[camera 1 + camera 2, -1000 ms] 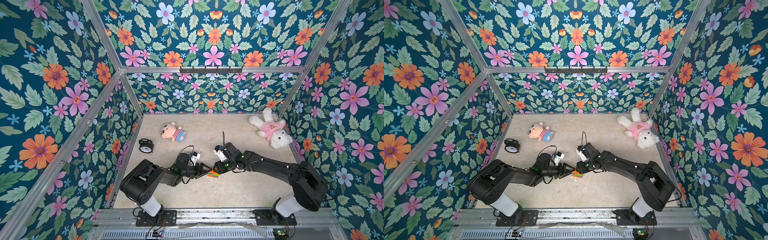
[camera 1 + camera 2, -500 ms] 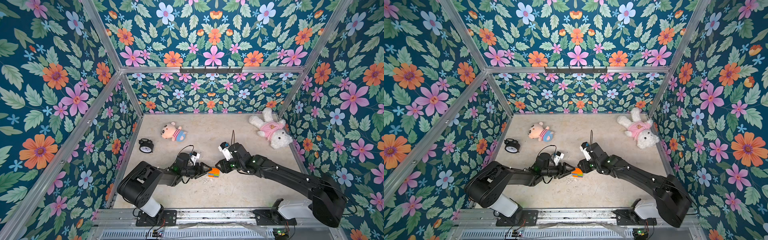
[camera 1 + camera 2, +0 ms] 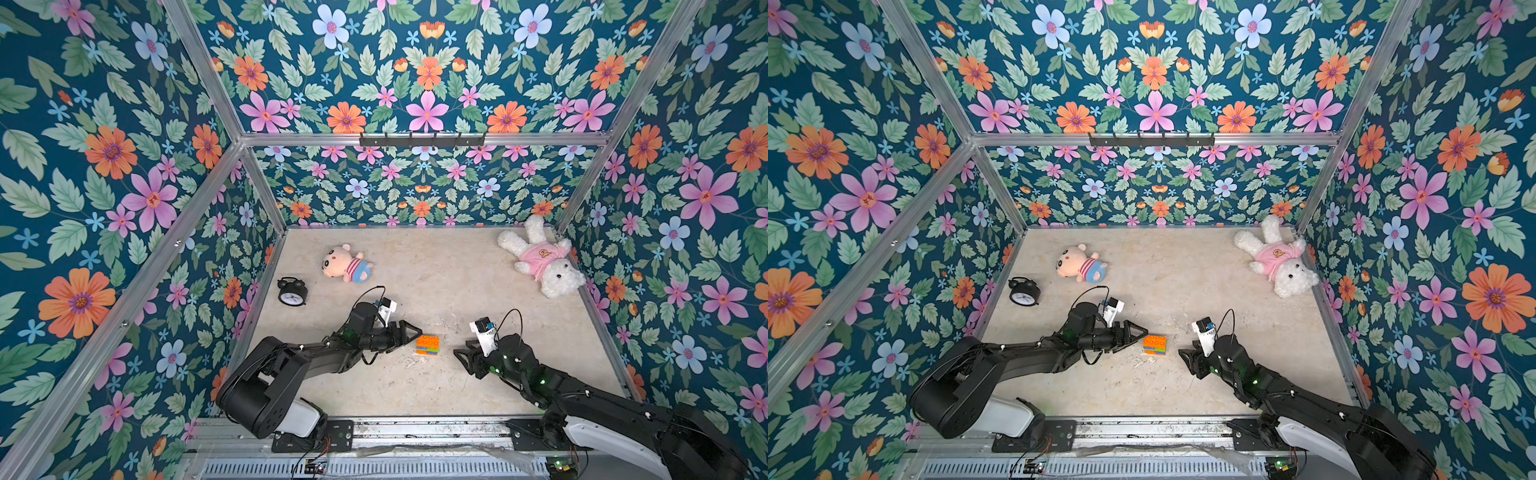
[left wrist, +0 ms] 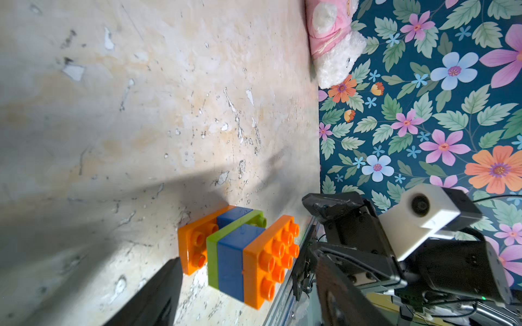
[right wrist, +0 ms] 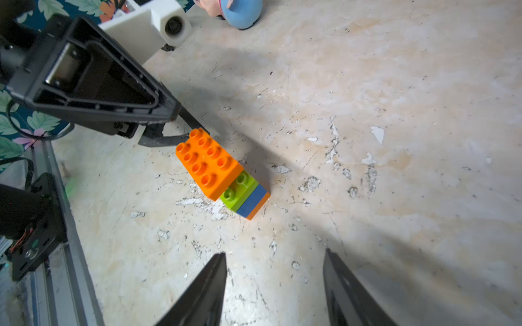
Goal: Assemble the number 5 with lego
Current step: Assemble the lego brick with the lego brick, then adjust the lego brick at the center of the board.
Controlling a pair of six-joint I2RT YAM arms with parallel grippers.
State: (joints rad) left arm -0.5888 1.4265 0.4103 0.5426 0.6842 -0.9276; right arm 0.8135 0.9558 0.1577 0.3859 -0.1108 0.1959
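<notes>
**A:** Where's the number 5 [image 3: 427, 345]?
**B:** Upright on the table [image 3: 457, 386], just 3 o'clock of the left gripper [image 3: 413, 331]; the right gripper [image 5: 274, 254] sits farther at 3 o'clock. Both gape, empty.
**A:** Step?
**B:** Seemingly finished; back away without toppling it.

both fingers of the left gripper [image 3: 413, 332] make it into the left wrist view, blurry too; white teddy [image 4: 333, 42] gets cut off at the edge there; right wrist view catches just the blue end of the little doll [image 5: 240, 12]; in a top view the number 5 [image 3: 427, 345] is too tiny to sort its lower rows
</notes>
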